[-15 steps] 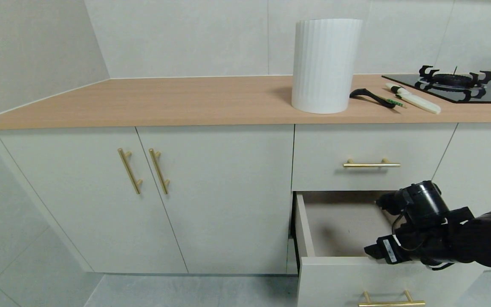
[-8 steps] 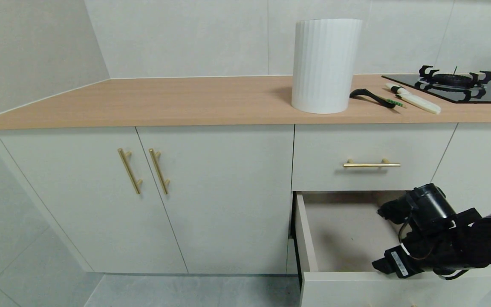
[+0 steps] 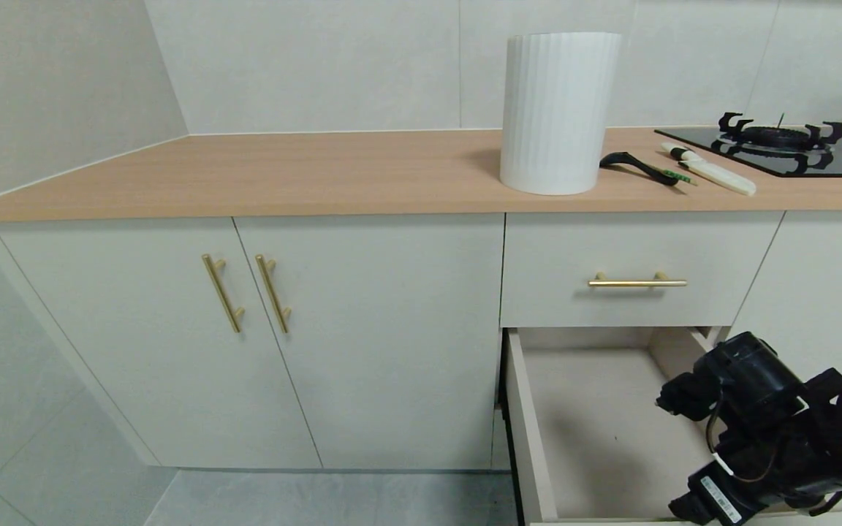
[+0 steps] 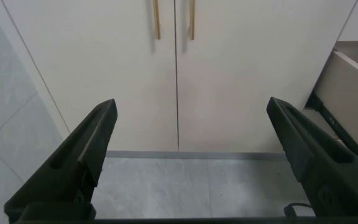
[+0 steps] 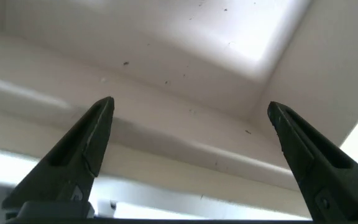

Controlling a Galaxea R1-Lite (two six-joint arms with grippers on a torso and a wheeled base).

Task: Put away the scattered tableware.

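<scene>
Left claw [image 4: 191, 106] gapes wide, empty, facing the cabinet doors [image 4: 229, 74]. On the counter [image 3: 282, 172], near its front edge, right of the white canister [image 3: 556, 109], lie a black utensil [image 3: 640, 166] and a white utensil [image 3: 710, 169]. Right claw [image 5: 190, 104], wide and empty, faces into the open drawer [image 3: 527, 409].

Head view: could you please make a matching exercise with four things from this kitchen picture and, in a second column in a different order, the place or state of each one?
Column one:
1. tall white ribbed cylindrical container
2. lower white drawer
3. upper white drawer with a brass bar handle
4. black glass gas hob

Column two:
A. pulled open
B. at the far right end of the light wooden countertop
C. standing upright on the countertop
D. shut

Right pairs: 1-C, 2-A, 3-D, 4-B.
</scene>
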